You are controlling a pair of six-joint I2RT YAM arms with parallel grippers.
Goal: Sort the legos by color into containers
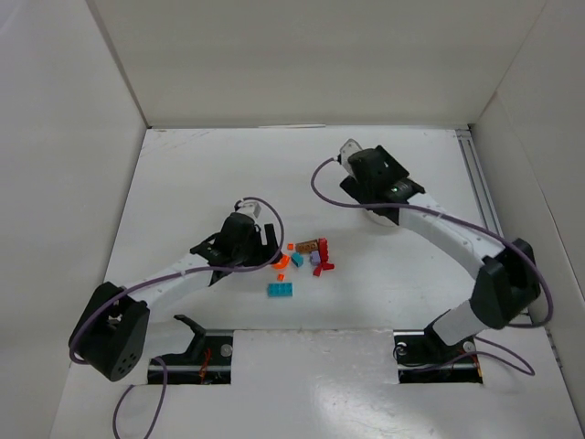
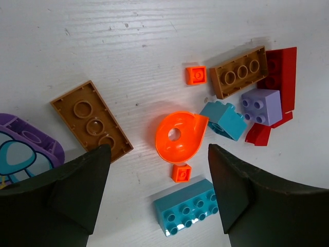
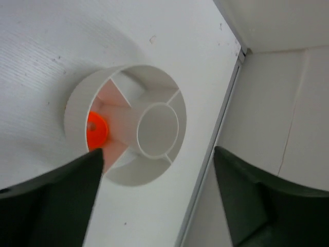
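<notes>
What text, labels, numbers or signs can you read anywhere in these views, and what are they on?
No readable text in any view.
The purple piece carries a printed cartoon picture, partly out of frame; no letters show.
The studs of the left brown plate show no legible marking.
The white bowl is plain, with no label.

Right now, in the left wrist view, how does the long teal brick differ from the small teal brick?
The long teal brick shows two long rows of studs; the small teal brick is much shorter, about square. The long one lies flat, studs facing the camera; the small one looks tipped. The long one lies at the pile's edge; the small one sits close against the purple brick. Both are teal.
</notes>
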